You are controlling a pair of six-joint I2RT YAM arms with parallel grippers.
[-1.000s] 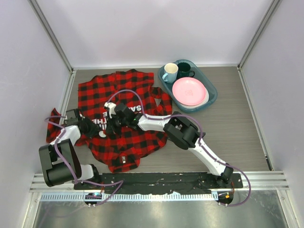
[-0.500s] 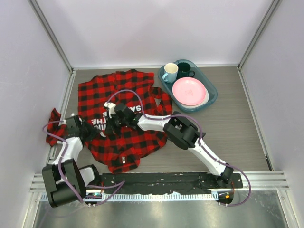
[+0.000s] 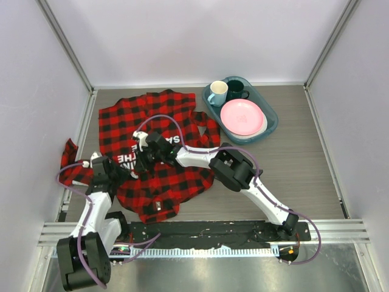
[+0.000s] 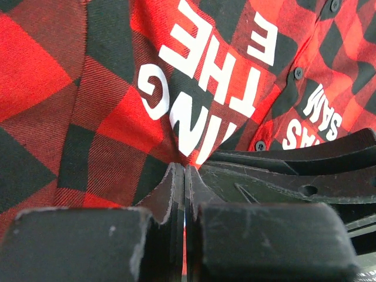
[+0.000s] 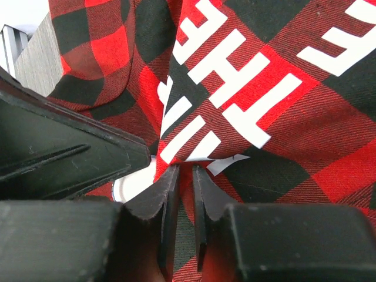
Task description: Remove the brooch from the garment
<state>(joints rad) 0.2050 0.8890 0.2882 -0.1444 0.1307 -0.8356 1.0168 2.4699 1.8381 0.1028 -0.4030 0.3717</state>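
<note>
The garment [image 3: 159,109], a red-and-black checked shirt with white lettering, lies spread on the left of the table and fills both wrist views [image 4: 88,117] [image 5: 294,147]. The brooch [image 5: 134,183] shows only in the right wrist view, as a white round piece half hidden under a finger [image 5: 70,153] of my left gripper. My left gripper [image 3: 124,172] [image 4: 185,170] is shut, its tips on the fabric at the lettering. My right gripper [image 3: 141,163] [image 5: 183,170] sits just right of it, jaws narrowly apart with a raised fold of fabric between them.
A teal tray [image 3: 272,125] at the back right holds a pink plate [image 3: 242,117], a cream cup [image 3: 217,92] and a dark cup [image 3: 236,90]. Bare wooden table lies right of the shirt. Grey walls enclose the left, back and right sides.
My left gripper has shut and slid slightly nearer along the shirt, covering the white spot seen before. The right gripper has stayed in place, its jaws slightly wider.
</note>
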